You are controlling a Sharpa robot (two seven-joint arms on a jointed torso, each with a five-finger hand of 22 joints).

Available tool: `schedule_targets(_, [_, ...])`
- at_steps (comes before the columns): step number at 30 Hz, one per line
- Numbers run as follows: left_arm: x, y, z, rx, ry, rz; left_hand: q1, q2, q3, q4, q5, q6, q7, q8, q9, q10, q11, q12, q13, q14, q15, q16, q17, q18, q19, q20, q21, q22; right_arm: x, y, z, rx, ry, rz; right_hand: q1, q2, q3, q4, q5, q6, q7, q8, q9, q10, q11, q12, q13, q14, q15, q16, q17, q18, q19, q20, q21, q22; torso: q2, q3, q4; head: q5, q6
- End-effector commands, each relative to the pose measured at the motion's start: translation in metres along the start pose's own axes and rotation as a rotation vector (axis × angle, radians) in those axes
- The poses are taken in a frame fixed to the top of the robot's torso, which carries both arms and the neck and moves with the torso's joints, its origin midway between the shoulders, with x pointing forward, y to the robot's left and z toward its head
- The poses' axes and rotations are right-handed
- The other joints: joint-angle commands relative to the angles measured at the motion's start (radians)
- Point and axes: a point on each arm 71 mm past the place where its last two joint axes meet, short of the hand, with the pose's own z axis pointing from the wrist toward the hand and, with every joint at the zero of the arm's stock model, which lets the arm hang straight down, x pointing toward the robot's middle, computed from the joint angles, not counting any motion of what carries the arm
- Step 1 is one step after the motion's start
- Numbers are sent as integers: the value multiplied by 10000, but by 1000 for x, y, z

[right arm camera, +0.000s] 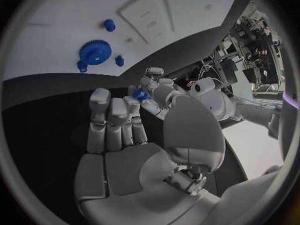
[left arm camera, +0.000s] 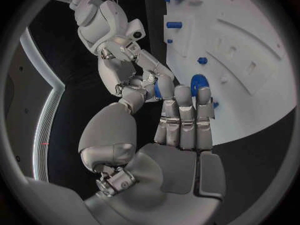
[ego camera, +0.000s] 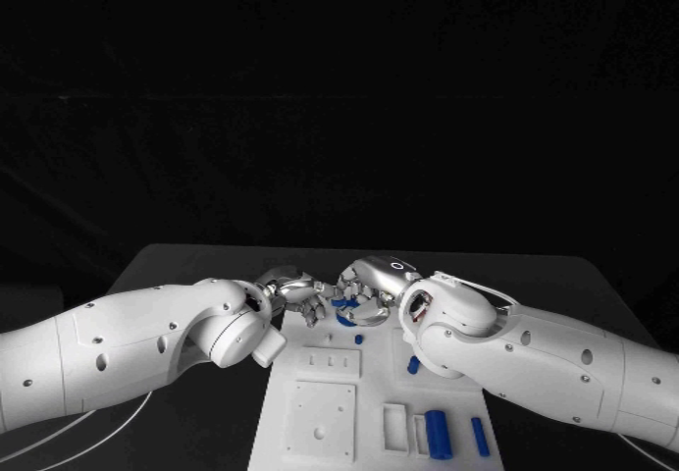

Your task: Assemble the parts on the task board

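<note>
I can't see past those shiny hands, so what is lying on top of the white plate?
On the task board lie small blue parts: two bars near its front corner, a peg, and a blue gear. The hands cover its far end.

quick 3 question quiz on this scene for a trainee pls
1. True or false: the blue gear lies on the task board, in neither hand.
2. Where do the left hand and the right hand meet? A) at the board's far end B) at its near end C) off the table
3. Fill in: where the fingertips of the two hands meet sits a small ___ part.
Key: 1 true; 2 A; 3 blue
</note>
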Motion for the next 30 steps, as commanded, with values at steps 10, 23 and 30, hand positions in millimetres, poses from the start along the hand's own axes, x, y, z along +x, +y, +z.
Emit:
schedule_targets(10, [-2,0,0,-113,11,537,177,-28,1,-115,141,981,-824,-96,2005,-43,-122,176,93,74,-96,97,31,-132,90,-1125,152,150,-10,-28,-11,292,-907,821,-692,-661,-1228,165,1100,-920,609,-663,-259,-490,343,-369,-157,-365,245,-457,-140,300,-399,79,-357,48,-4,-8,10,28,-10])
schedule_targets(23, [-2,8,-1,-962,630,2353,189,18,-9,-139,85,1010,-831,-200,2166,-37,-141,272,154,111,-98,178,44,-145,-23,-1119,290,185,-32,-80,-36,810,-2113,1589,-674,-615,-2099,17,1955,-1462,853,-875,-300,-841,580,-450,-344,-682,477,-658,-229,300,-788,162,-681,33,-4,11,-11,86,-106])
schedule_targets(30, [3,8,1,-1156,549,3725,193,29,-17,-124,87,1098,-873,-278,2374,39,-199,500,261,207,-179,383,100,-132,37,-1187,488,174,-45,-101,-41,1047,-2435,1693,-550,-490,-2169,-4,2126,-1474,854,-861,-283,-823,579,-415,-396,-665,476,-652,-243,300,-784,163,-691,59,-22,24,5,85,-193])
